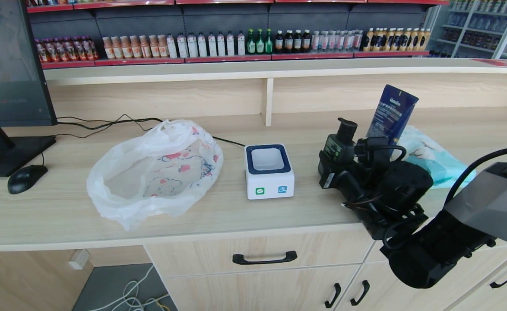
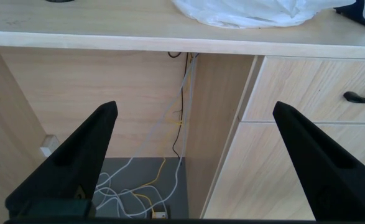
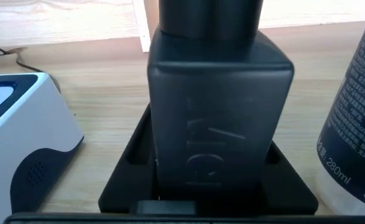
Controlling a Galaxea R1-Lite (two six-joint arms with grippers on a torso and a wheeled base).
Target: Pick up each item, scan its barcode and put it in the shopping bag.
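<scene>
My right gripper (image 1: 344, 175) is shut on a dark square bottle (image 1: 337, 147) with a black cap, holding it upright just right of the white barcode scanner (image 1: 268, 170). In the right wrist view the bottle (image 3: 216, 124) stands between the fingers (image 3: 127, 168), with the scanner (image 3: 14, 137) beside it. A dark blue tube (image 1: 392, 111) stands behind the gripper, and a teal packet (image 1: 428, 162) lies next to it. The white shopping bag (image 1: 156, 172) lies open left of the scanner. My left gripper (image 2: 194, 165) hangs open in front of the counter edge, facing the cabinet front.
A monitor (image 1: 9, 65) and a mouse (image 1: 26, 178) occupy the counter's left end, with cables running behind the bag. A raised wooden ledge (image 1: 266, 71) backs the counter. Drawer handles (image 1: 264, 258) sit below the front edge. Loose cables (image 2: 145, 186) lie under the counter.
</scene>
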